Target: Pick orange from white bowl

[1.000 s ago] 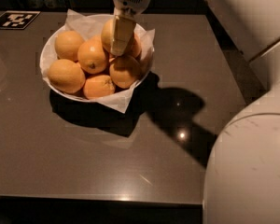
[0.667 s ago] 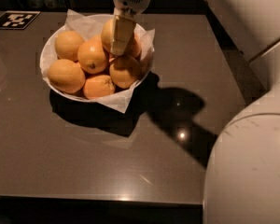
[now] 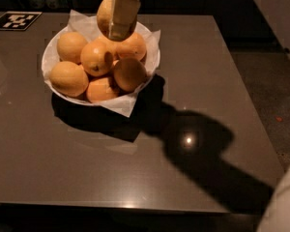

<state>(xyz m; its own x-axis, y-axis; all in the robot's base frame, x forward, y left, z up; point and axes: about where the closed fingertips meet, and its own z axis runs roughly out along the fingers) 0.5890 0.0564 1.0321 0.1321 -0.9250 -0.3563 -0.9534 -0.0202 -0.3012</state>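
Note:
The white bowl (image 3: 49, 57), lined with crinkled white paper, stands at the back left of the dark table and holds several orange fruits. My gripper (image 3: 115, 29) comes down from the top edge, just above the bowl's far side. It is shut on the orange (image 3: 103, 14), a round yellowish-orange fruit held clear above the pile. One pale finger (image 3: 122, 13) covers the orange's front; the other finger is hidden behind it. The fruits left in the bowl, such as one at the near left (image 3: 68, 78), lie heaped below.
A black-and-white marker tag (image 3: 15, 20) lies at the table's back left corner. The table's right edge (image 3: 253, 105) borders grey floor. Part of my white body (image 3: 285, 207) shows at the bottom right. My arm's shadow falls across the table's right half.
My gripper has risen from among the fruits with the orange in it. The white arm body that filled the right side has moved mostly out of view.

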